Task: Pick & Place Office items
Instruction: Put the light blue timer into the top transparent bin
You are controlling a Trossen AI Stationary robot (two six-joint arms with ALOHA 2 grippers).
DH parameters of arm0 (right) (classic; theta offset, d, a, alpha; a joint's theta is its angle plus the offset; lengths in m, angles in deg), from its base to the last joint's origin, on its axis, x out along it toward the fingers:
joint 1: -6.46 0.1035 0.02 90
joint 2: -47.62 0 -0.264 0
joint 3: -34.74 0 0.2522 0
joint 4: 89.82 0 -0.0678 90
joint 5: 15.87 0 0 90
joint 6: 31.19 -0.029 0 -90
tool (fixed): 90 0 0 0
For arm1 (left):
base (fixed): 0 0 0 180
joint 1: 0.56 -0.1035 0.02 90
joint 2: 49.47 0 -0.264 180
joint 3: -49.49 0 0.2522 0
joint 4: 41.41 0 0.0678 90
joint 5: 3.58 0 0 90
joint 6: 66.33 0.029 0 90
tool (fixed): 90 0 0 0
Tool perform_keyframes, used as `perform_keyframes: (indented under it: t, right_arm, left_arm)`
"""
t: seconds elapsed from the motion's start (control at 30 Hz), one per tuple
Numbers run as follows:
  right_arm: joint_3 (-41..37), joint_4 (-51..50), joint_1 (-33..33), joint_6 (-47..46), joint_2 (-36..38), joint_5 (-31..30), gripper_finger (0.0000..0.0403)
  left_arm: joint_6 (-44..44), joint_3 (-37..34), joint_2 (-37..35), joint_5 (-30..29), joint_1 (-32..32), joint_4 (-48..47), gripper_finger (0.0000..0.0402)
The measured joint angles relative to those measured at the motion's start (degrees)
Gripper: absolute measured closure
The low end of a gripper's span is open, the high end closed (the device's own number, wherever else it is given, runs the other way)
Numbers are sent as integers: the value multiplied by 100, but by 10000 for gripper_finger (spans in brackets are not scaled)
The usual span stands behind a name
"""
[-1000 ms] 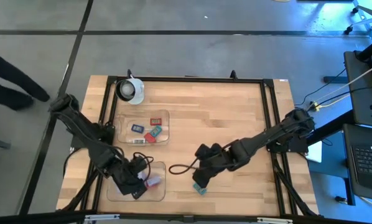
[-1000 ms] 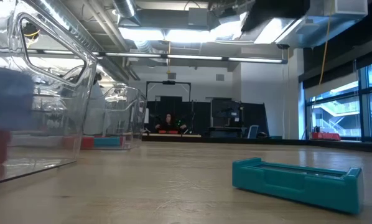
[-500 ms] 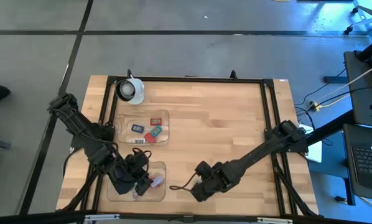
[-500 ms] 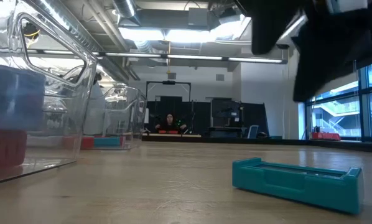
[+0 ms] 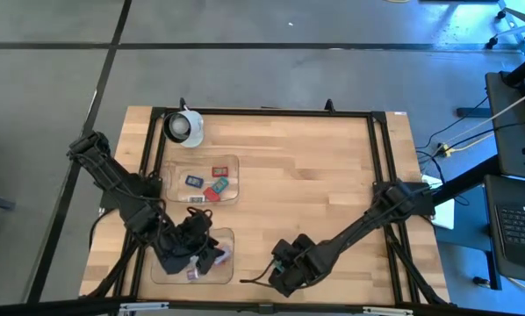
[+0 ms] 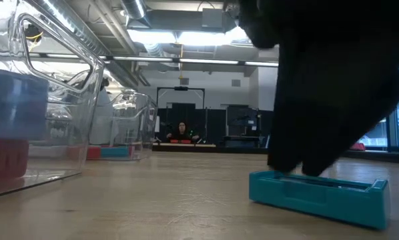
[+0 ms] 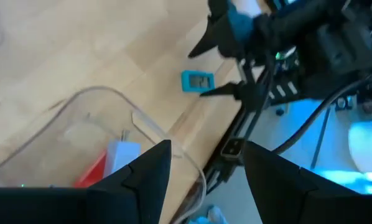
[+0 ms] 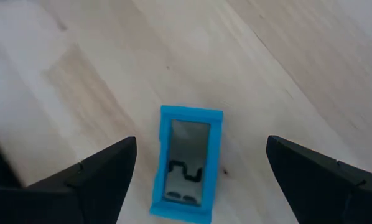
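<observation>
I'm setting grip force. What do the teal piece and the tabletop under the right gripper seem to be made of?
Teal piece: probably moulded plastic, uniform colour, matte, with a shiny inset window. Tabletop: wood, pale planks with visible grain, smooth satin finish. The right gripper hovers open over the piece.

Right claw (fingers wide) low

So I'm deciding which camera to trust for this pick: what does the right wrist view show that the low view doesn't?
Only the right wrist view shows the right gripper with its fingers spread open either side of the teal piece, and the dark squiggle on the piece's top face. Only the low view shows the clear trays holding red and blue pieces, and a person far behind. Both show the teal piece lying on the wooden table, not gripped.
</observation>
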Motion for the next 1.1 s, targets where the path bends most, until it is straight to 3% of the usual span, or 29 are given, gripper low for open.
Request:
perform_keyframes:
  t: [0.2,0.43,0.87,1.1]
  right_arm:
    - [0,0,30,-114,-148,-149,48]
    - [20,-46,55,577,-301,-248,90]
    - [11,-46,45,622,-317,-173,263]
    - [-8,-25,-10,625,-182,-46,267]
  left_arm:
    - [18,0,0,-382,-51,178,205]
    - [20,0,2,-708,-51,233,205]
    - [336,0,2,-953,-51,227,205]
    - [576,0,4,-1144,-51,225,205]
